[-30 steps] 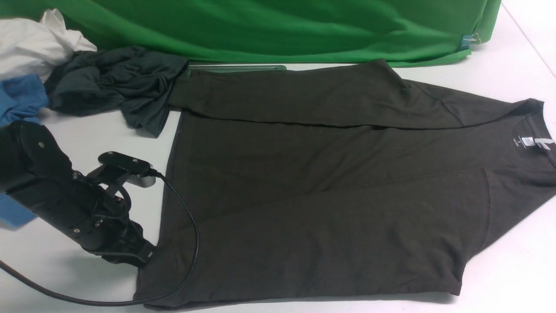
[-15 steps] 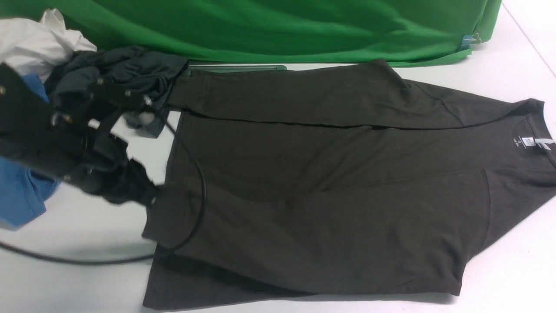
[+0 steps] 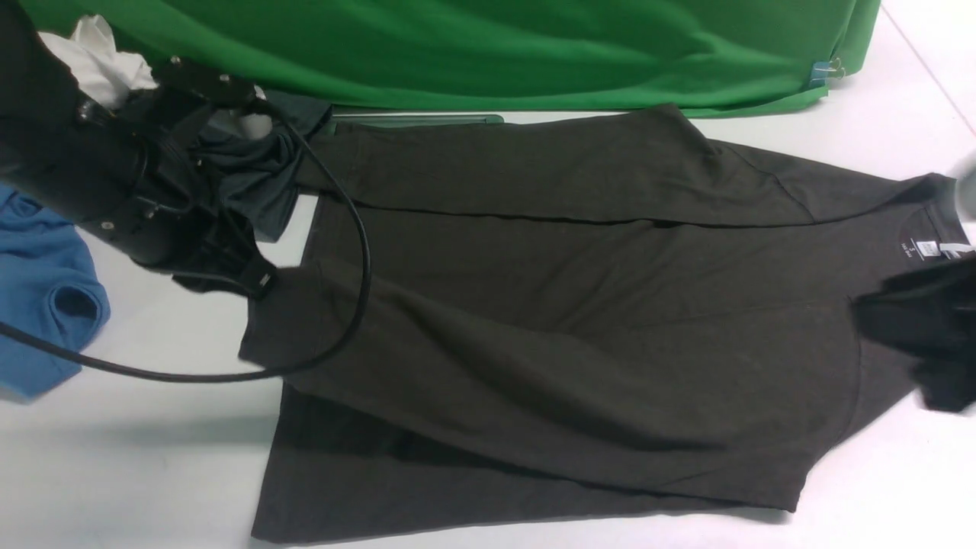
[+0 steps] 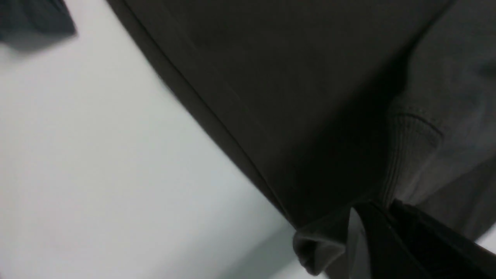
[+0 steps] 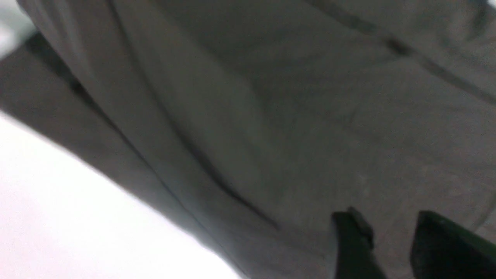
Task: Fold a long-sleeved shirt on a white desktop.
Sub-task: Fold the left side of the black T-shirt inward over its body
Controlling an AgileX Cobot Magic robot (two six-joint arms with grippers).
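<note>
Nearest us the shirt lies spread on the counter, its near layer raised. Our left pincer is clamped on that layer's corner; our right pincer hovers parted near the collar, gripping nothing. We should carry the fold taut and square to the far edge.

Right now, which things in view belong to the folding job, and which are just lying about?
Job:
- long-sleeved shirt
- white desktop
- left gripper, shut on the shirt's edge
- right gripper, open over the shirt

Lying about:
- grey garment
- blue shirt
- white cloth
- green backdrop
</note>
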